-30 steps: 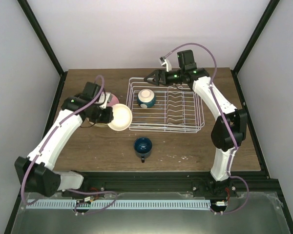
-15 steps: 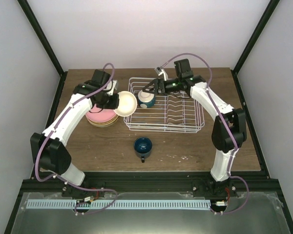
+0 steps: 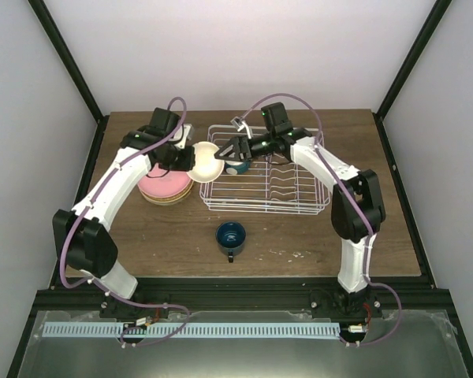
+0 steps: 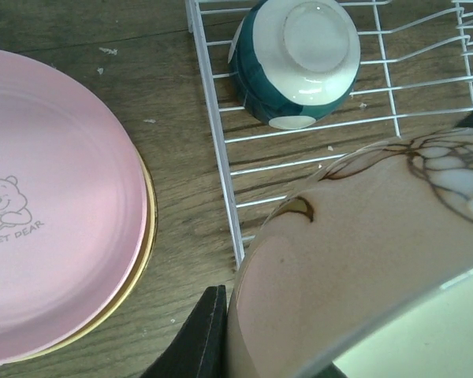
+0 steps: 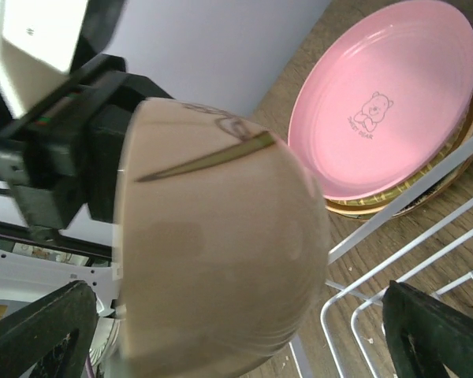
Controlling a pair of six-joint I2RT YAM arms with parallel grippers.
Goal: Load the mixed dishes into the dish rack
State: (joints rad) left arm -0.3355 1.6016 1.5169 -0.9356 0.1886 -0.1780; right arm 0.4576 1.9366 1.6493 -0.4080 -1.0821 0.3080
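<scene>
Nearest us on the table [image 3: 299, 236], the dark blue mug [image 3: 230, 235] stands before the dish rack [image 3: 299, 189]. Farther left, the pink plate [image 3: 162, 187] tops the tan-yellow plate [image 3: 165, 202]. Our left gripper [image 3: 188, 160] clamps the cream bowl [image 3: 206, 162] at the rack's left edge, with the right gripper [image 3: 230, 149] gaping beside it. Inside the rack, the white-and-blue bowl [image 4: 296, 59] sits inverted.

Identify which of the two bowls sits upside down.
The white-and-blue bowl, resting base up inside the dish rack. The cream bowl is instead held on its side at the rack's edge by the left gripper.
</scene>
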